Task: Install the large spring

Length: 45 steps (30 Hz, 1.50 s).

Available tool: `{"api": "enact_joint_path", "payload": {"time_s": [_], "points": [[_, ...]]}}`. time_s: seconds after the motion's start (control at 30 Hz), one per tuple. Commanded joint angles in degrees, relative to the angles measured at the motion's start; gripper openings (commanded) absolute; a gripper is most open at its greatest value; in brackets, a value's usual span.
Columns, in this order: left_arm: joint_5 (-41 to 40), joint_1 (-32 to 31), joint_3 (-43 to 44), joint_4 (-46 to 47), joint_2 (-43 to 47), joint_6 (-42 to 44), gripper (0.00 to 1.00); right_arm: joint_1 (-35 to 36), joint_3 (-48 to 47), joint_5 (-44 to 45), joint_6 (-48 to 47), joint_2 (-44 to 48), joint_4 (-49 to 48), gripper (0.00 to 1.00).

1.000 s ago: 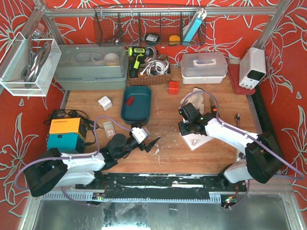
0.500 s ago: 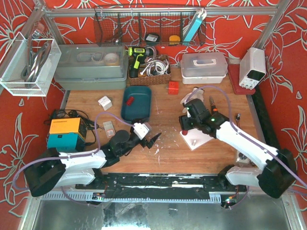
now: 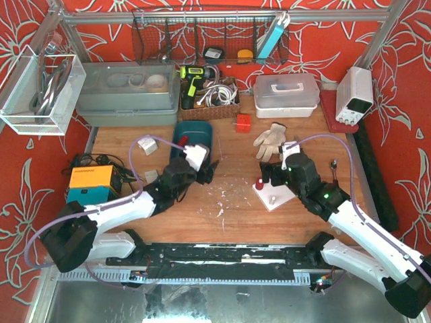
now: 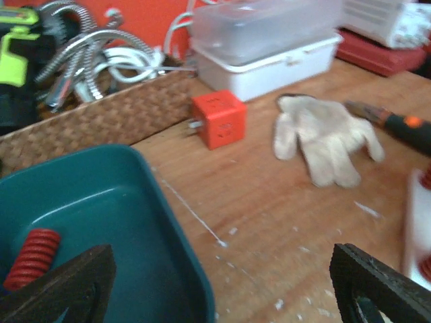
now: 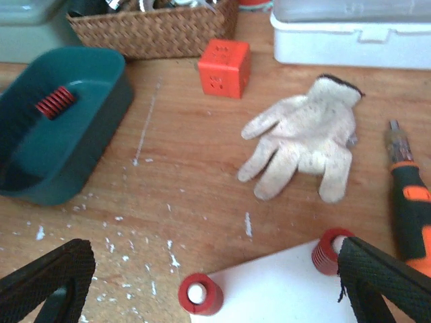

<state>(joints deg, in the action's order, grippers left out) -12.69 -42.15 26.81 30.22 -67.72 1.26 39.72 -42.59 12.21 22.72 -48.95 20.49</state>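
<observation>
pale glove [image 5: 303,138] between orange cube [image 5: 224,67] and what looks like a screwdriver [image 5: 409,202], wicker basket [image 5: 155,30] beyond

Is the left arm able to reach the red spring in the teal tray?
Probably yes: the open left gripper hovers by the teal tray, and the red spring lies uncovered inside.

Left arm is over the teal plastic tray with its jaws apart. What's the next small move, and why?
Probably ease the left gripper down and across onto the red coil spring lying loose in the teal plastic tray, then close. Its fingers are open and empty, and in the left wrist view the spring sits beside one finger, not centred between them.
</observation>
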Motion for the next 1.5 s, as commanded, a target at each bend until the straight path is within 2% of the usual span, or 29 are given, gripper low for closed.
{"api": "enact_joint_path", "payload": {"time_s": [0.0, 0.03, 0.13, 0.27, 0.33, 0.83, 1.47], "points": [[-1.06, 5.8, 9.04, -12.6, -3.49, -2.76, 0.83, -0.04, 3.95, 2.46, 1.89, 2.73, -4.8, 0.98], [-1.36, 7.37, 10.6, -14.27, -4.22, -3.27, 0.82, -0.04, 4.04, 1.6, 1.92, 2.9, -4.93, 0.98], [0.19, 12.34, 14.12, -17.49, -6.9, -3.38, 0.66, -0.08, 4.3, -0.04, 2.31, 3.07, -5.08, 0.97], [-0.66, 15.6, 17.28, -19.05, -11.84, -0.09, 0.47, -0.07, 5.16, -1.17, 2.54, 3.16, -6.48, 0.97], [-1.39, 17.23, 20.37, -22.11, -15.26, 0.43, 0.43, -0.08, 5.11, -2.09, 2.67, 2.97, -6.75, 0.97], [-7.51, 21.87, 39.84, -38.63, -33.83, 3.77, 0.43, 0.01, 5.62, -1.34, 2.15, 2.57, -7.19, 0.96], [-9.34, 23.43, 46.05, -42.34, -46.04, 4.9, 0.42, 0.05, 5.68, -0.34, 1.72, 2.9, -6.97, 0.96]]}}
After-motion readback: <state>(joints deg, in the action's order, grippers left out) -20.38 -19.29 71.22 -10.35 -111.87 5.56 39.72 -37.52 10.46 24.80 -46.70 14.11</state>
